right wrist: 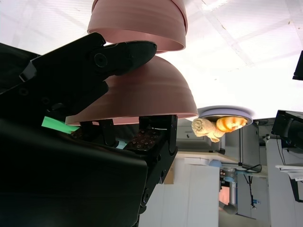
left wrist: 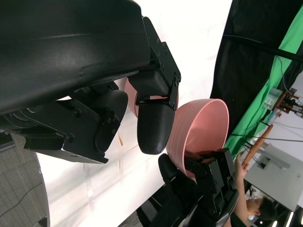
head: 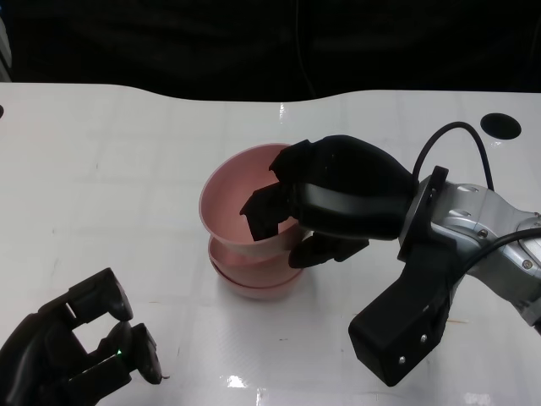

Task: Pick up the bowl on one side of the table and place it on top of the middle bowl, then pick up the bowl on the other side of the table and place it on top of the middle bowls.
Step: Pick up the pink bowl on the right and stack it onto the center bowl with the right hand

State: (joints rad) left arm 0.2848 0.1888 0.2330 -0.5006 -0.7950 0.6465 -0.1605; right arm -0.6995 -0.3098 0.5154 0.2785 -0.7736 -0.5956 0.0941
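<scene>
Saw right robot hand (head: 317,207) clamped on rim of tilted pink plastic bowl (head: 241,194), held over stacked pink bowls (head: 258,275) mid-worktop (head: 101,169) for nesting. Left robot hand (head: 80,355) idle, fingers apart, near front edge.

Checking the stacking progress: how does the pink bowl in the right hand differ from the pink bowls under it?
The held bowl is tilted, its opening towards the robot's left; the stacked bowls sit level on the table. The right hand grips the held bowl's rim, fingers inside; nothing grips the stack. The left hand holds nothing. All are the same pink.
</scene>
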